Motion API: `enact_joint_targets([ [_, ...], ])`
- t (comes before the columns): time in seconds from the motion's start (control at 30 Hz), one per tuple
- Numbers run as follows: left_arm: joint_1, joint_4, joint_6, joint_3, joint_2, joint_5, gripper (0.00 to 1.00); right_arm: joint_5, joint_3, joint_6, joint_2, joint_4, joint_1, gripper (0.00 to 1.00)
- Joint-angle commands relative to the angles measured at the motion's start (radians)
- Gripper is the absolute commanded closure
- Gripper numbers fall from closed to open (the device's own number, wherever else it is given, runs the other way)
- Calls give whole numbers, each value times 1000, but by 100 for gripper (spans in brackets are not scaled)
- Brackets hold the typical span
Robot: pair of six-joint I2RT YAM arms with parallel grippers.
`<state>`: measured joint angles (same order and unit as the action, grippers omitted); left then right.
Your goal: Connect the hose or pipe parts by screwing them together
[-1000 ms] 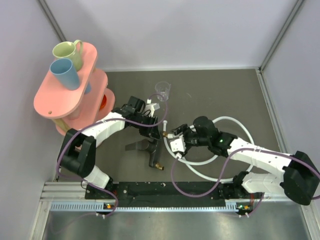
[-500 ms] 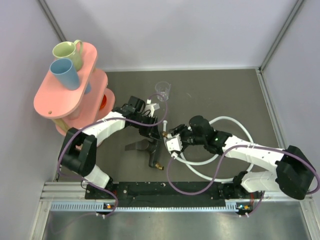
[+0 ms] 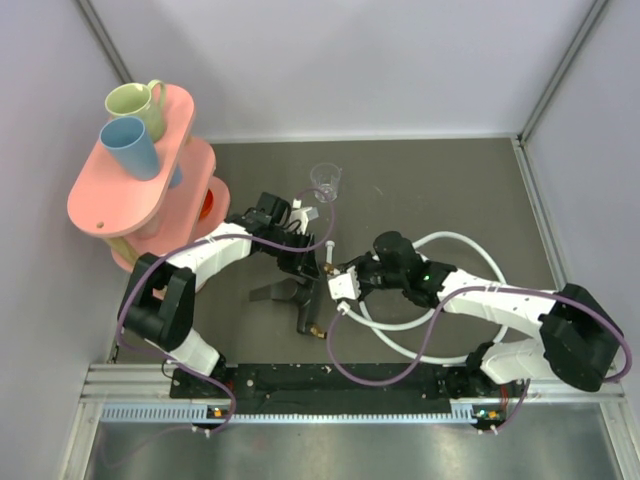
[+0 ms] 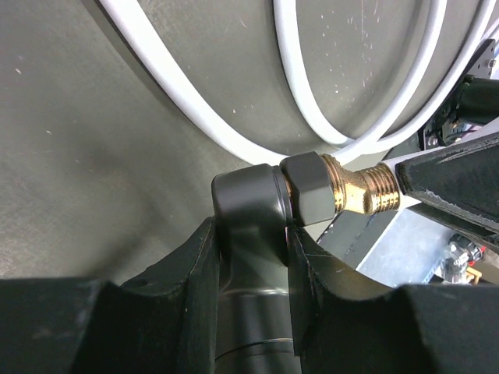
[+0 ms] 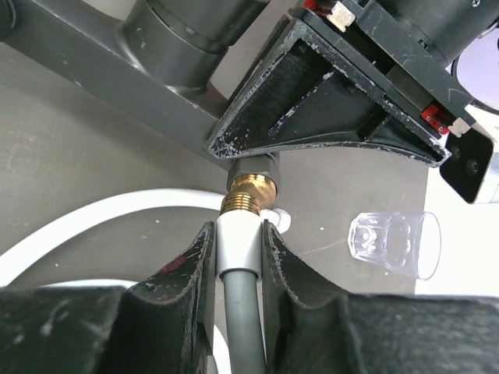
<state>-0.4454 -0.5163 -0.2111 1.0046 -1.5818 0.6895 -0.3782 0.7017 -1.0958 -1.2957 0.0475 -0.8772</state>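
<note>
Hose (image 4: 286, 47), light and floppy, loops on the table (image 3: 430, 180), so the right gripper (image 5: 237, 232) pinches its stiff end sleeve (image 5: 238, 249) at the brass thread (image 5: 248, 199) of the rigid black fitting (image 4: 253, 199) clenched in the left gripper (image 4: 251, 238).

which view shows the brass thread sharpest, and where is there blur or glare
Left wrist: brass thread sharp with glints, own fingers nearly black. Right wrist: thread and hose end crisp, clear cup catches highlights. Top external: even light, black fitting tiny.
</note>
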Motion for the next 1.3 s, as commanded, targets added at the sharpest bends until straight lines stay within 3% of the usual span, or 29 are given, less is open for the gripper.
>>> enact_joint_targets([
  [0.0, -6, 82, -62, 29, 36, 166, 100, 19, 27, 115, -33, 20, -9, 98],
  [0.1, -12, 188, -141, -12, 55, 150, 100, 44, 106, 322, -85, -15, 3, 100],
  [0.17, -15, 263, -169, -33, 74, 139, 100, 16, 179, 372, -132, -72, 15, 100],
  [0.5, -19, 565, -336, -241, 206, 58, 100, -232, 222, 733, -226, 139, 115, 100],
  [0.63, -21, 588, -347, -258, 229, 54, 100, -292, 196, 835, -246, 230, 155, 100],
  [0.87, -30, 611, -332, -268, 246, 28, 100, -360, 228, 977, -318, 238, 179, 100],
  [1.27, -33, 705, -323, -323, 295, -76, 100, -412, 263, 1362, -418, 266, 222, 100],
])
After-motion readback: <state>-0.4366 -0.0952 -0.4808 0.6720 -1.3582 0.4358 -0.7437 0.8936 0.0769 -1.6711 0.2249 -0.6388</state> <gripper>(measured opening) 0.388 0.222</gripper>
